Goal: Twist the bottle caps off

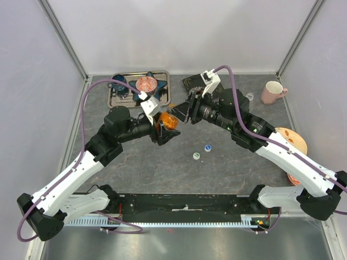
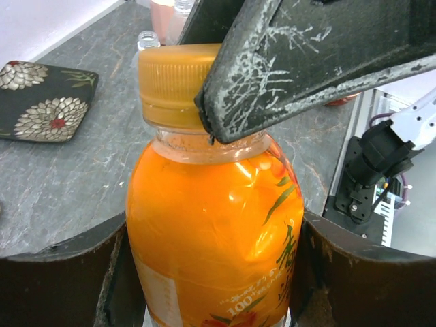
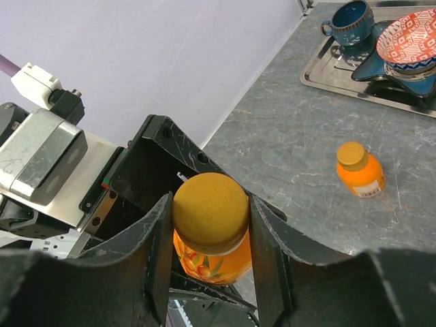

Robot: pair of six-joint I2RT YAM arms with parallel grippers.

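Our left hand [image 1: 165, 127] is clamped on the bottle [image 2: 211, 225], just 10 o'clock of the counter's [image 1: 162, 173] middle. Our right hand [image 3: 210, 204] meets it from 2 o'clock, fingers pressed on both sides of the orange cap [image 2: 174, 78]. A blue cap [image 1: 207, 147] and a green cap [image 1: 196, 155] lie at 5 o'clock of the bottle, with bare counter around them. The tray [image 1: 164, 81] sits at 11 o'clock against the far edge, and the mug [image 1: 272, 92] at 2 o'clock.
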